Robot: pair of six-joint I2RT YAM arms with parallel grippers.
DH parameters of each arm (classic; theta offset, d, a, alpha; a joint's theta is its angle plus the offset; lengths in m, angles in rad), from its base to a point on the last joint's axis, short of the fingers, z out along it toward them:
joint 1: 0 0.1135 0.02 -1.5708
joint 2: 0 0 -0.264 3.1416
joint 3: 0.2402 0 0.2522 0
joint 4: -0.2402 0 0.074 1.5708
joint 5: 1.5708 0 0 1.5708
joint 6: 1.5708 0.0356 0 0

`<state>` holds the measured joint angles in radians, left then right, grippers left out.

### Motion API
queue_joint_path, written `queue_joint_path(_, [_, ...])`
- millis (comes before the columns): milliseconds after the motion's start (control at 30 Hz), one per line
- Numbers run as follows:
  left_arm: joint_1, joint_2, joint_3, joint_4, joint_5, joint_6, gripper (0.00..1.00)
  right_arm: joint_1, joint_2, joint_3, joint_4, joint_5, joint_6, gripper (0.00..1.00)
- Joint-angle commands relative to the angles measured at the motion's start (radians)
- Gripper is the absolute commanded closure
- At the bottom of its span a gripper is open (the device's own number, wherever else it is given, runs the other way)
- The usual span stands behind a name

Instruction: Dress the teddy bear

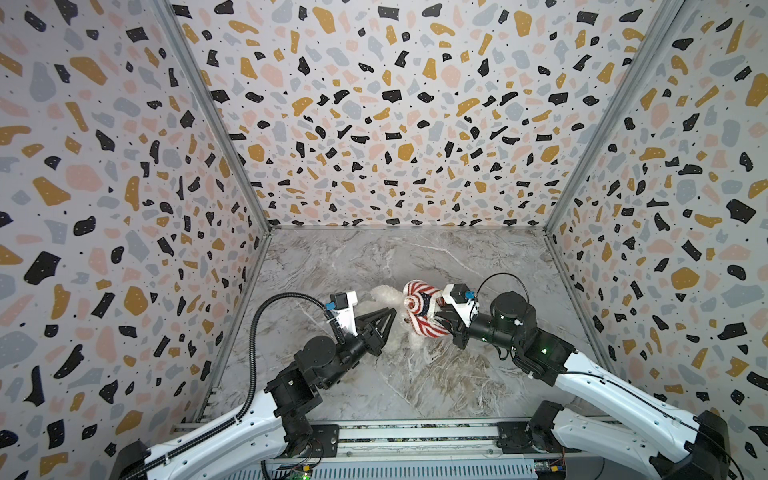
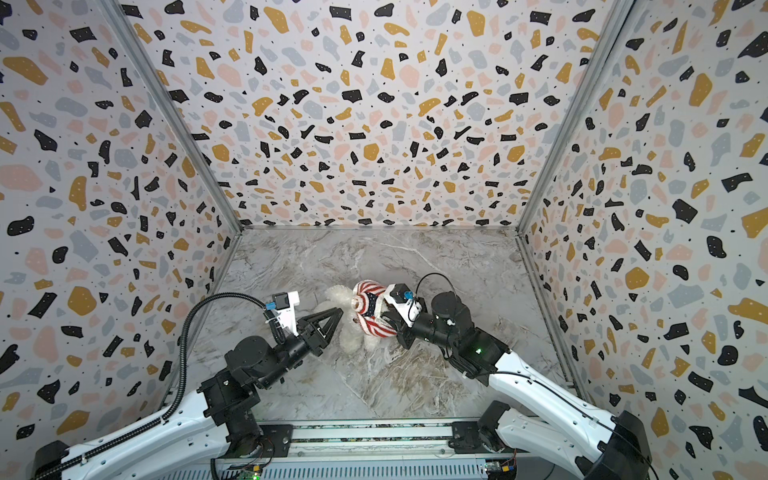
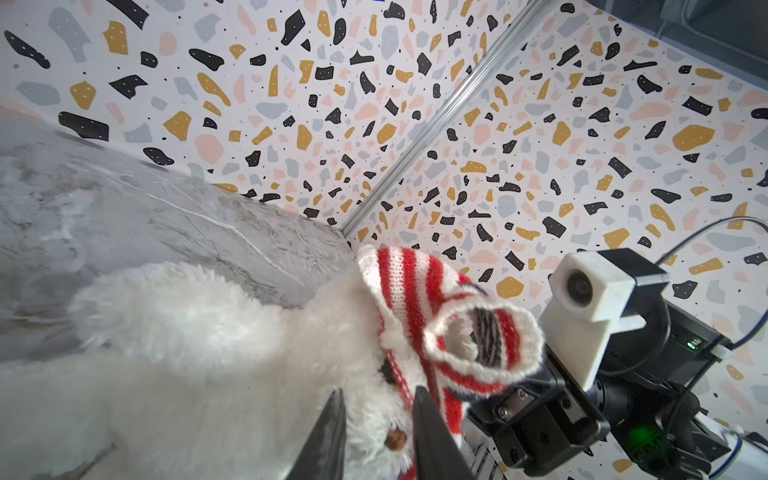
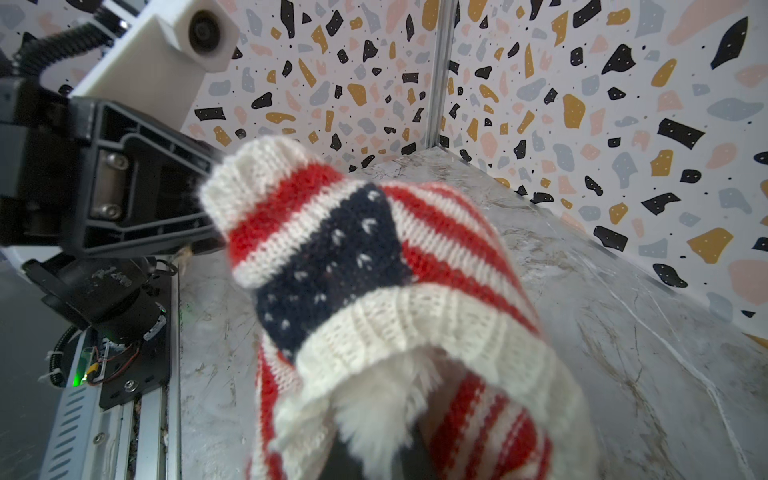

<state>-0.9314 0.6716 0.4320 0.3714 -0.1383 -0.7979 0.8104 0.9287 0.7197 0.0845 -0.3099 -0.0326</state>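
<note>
Both top views show a fluffy white teddy bear point(image 1: 381, 296) held up above the centre of a marble table point(image 1: 374, 257), between two robot arms. A red-and-white striped sweater point(image 1: 419, 305) is bunched over its end at 3 o'clock. Only the left wrist view shows the face: a dark eye point(image 3: 388, 370) and a brown nose point(image 3: 395, 439) peep out just under the sweater's edge, and an empty sleeve point(image 3: 482, 340) gapes open. The right wrist view shows the sweater's navy patch point(image 4: 332, 266) with white flecks, and white fur poking out from under the ribbed hem point(image 4: 415, 328).

As far as the fur shows, the teddy bear's long axis runs from 9 to 3 o'clock. Its head is at 3 o'clock inside the sweater, and its stubby limbs splay toward 11 and 6 o'clock.

The left gripper point(image 3: 379, 390) points in from 8 o'clock. Its fingers stand a little apart against the face with fur in the gap, and whether they pinch it cannot be told. The right gripper point(image 4: 374, 444) points in from 4 o'clock, its fingers pressed nearly together on the sweater's hem, with a tuft of fur there too
</note>
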Motion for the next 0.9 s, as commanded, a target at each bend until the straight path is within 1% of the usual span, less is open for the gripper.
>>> queue_joint_path(0, [0.007,0.027,0.01,0.106,0.068,-0.069,0.73,0.01,-0.039,-0.011,0.11,-0.06,-0.049,1.0])
queue_joint_path(233, [0.007,0.091,0.028,0.186,0.136,-0.075,0.76,0.021,-0.059,-0.037,0.132,-0.08,-0.07,1.0])
queue_joint_path(500, [0.007,0.117,0.039,0.203,0.154,-0.072,0.76,0.027,-0.058,-0.04,0.131,-0.079,-0.094,1.0])
queue_joint_path(567, [0.007,0.121,0.043,0.211,0.161,-0.071,0.74,0.027,-0.057,-0.039,0.127,-0.078,-0.099,1.0])
queue_joint_path(633, [0.008,0.121,0.045,0.215,0.161,-0.074,0.7,0.029,-0.058,-0.036,0.122,-0.081,-0.105,1.0])
queue_joint_path(700, [0.007,0.12,0.049,0.207,0.156,-0.069,0.7,0.03,-0.062,-0.037,0.124,-0.084,-0.108,1.0])
queue_joint_path(800, [0.008,0.12,0.05,0.196,0.14,-0.064,0.75,0.031,-0.069,-0.04,0.123,-0.084,-0.113,1.0])
queue_joint_path(867, [0.008,0.118,0.05,0.191,0.137,-0.061,0.8,0.033,-0.072,-0.04,0.121,-0.078,-0.115,1.0])
